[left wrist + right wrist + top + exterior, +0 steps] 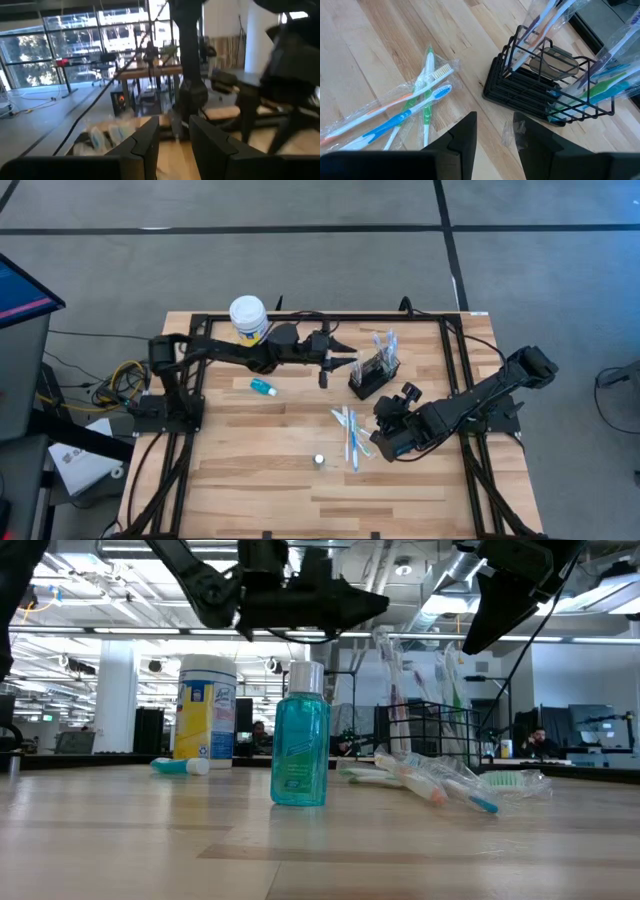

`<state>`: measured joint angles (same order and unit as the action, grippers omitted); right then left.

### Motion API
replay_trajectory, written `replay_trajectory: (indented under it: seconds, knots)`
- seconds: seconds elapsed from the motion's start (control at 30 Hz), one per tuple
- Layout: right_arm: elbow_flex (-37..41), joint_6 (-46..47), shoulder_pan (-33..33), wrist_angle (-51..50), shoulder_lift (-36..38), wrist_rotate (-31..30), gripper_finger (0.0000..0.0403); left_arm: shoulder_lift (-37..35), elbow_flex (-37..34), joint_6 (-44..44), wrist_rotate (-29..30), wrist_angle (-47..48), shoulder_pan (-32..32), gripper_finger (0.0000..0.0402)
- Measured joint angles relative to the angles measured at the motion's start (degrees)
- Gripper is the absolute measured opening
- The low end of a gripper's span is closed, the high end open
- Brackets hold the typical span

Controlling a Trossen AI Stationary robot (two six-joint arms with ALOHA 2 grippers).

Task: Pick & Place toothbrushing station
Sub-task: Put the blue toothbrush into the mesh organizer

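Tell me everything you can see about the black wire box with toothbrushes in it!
The black wire holder is a small box made of thin dark metal bars, open at the top. It stands upright on the wooden table, near its back edge. Several wrapped toothbrushes, blue, green and white, stick up out of it and lean to one side. A flat grey piece sits inside. More toothbrushes lie loose on the table nearby, not touching it. Neither gripper touches it.
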<state>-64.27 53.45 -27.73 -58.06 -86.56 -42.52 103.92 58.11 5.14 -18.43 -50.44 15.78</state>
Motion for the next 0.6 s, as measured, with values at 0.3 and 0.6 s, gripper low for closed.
replay_trajectory:
  seconds: [0.3, 0.6]
  knots:
    - [0.0, 0.0, 0.5, 0.3, 0.0, 0.0, 0.0118, -9.1, -11.3, 5.4, -2.0, 3.1, -2.3, 0.0101]
    - [0.0, 0.0, 0.5, 0.6, 0.0, 0.0, 0.0118, -9.3, -16.6, 5.3, -1.9, 3.1, -5.7, 0.0101]
